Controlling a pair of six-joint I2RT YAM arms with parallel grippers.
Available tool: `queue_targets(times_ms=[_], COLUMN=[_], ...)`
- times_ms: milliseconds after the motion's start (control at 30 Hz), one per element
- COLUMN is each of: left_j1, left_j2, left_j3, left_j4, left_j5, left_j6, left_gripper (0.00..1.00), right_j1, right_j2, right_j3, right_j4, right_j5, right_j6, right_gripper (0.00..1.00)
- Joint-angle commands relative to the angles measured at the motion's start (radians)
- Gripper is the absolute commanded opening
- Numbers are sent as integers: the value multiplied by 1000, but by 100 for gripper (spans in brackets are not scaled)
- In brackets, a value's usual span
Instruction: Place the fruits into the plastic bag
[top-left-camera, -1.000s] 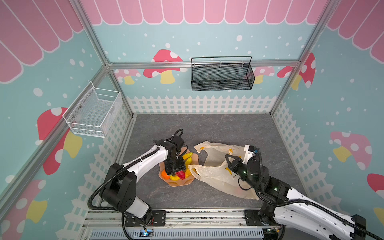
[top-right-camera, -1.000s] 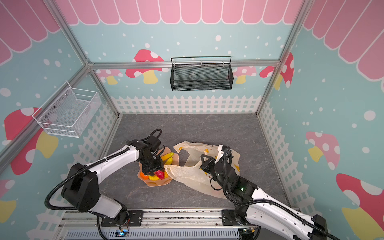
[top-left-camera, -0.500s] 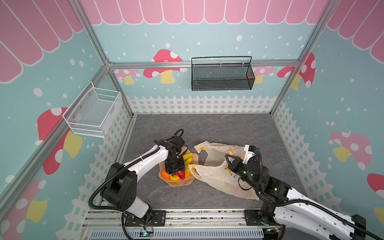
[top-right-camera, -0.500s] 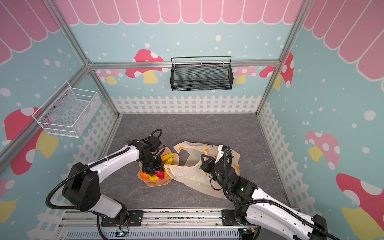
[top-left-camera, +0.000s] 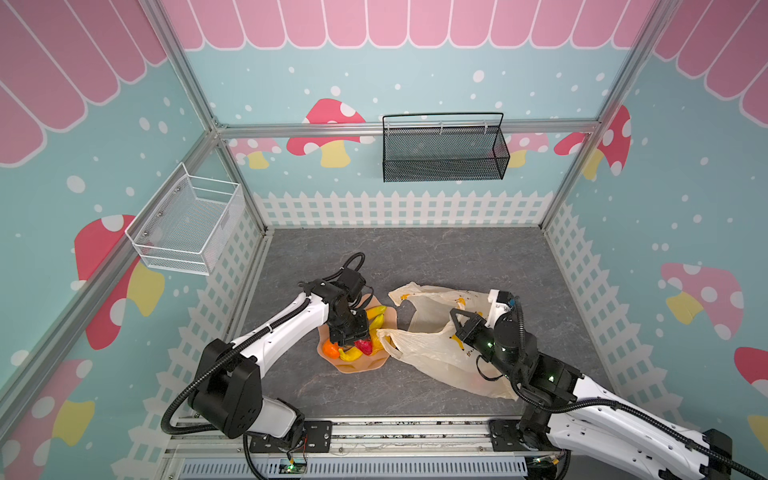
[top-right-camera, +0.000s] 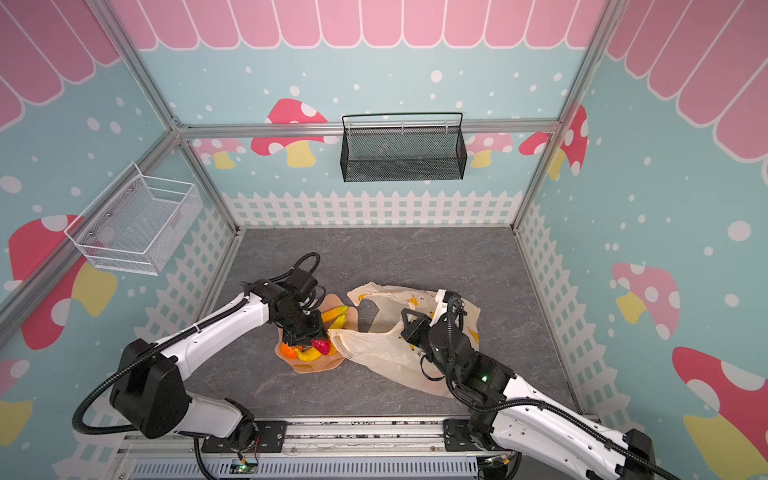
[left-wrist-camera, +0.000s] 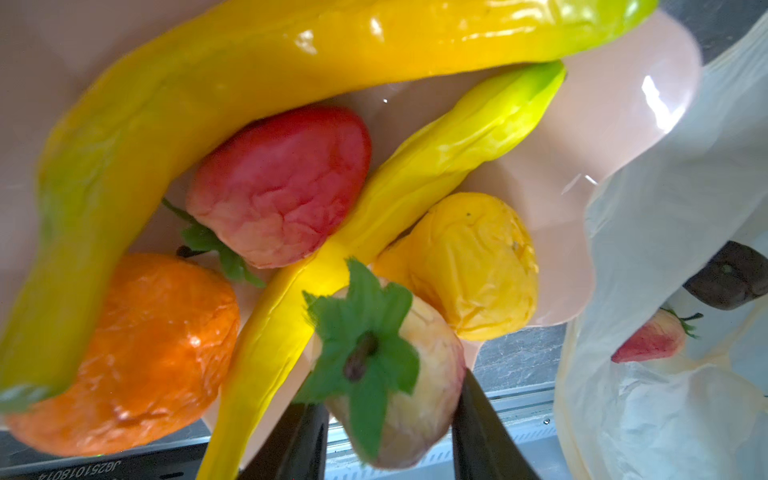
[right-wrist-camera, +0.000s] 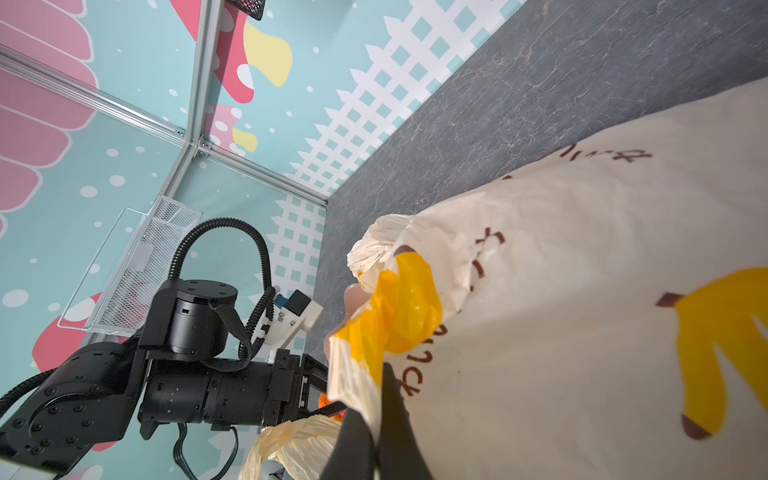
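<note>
The left gripper (top-left-camera: 352, 338) pinches a pale strawberry (left-wrist-camera: 415, 374) on the plate (top-left-camera: 357, 366), and the mouth of the plastic bag (top-left-camera: 432, 357) lies just beside at 3 o'clock in both top views, its rim pinched by the right gripper (top-left-camera: 457, 322).

Overhead pair, wrists close, sharing plastic bag (left-wrist-camera: 665, 187)

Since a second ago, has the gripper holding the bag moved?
No. The right gripper sits at the same spot beside the peach plate, still shut on the plastic bag.
</note>
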Motion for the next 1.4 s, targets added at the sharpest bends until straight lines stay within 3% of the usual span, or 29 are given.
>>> queue_targets(times_ms=[0, 267, 600, 833, 967, 1367], left_j1=[-1, 9, 19, 18, 12, -90], left_j2=[-43, -75, -64, -59, -42, -31], left_j3=[53, 130, 190, 223, 241, 254], left_j4=[-3, -11, -13, 0, 35, 78], left_j5=[-16, -74, -69, -34, 44, 100], left_j6=[44, 122, 257, 391, 434, 586], left_gripper=[34, 32, 28, 23, 20, 15], right_j1=[-3, -2, -3, -3, -3, -3], right_j2=[-3, 2, 5, 1, -12, -6], right_j3=[-8, -4, 2, 2, -2, 4], right_j4=[-3, 2, 1, 0, -4, -11], right_j5=[12, 11, 11, 7, 17, 18], right_j6=[10, 4, 0, -2, -1, -5], right_gripper=[0, 0, 0, 0, 0, 0])
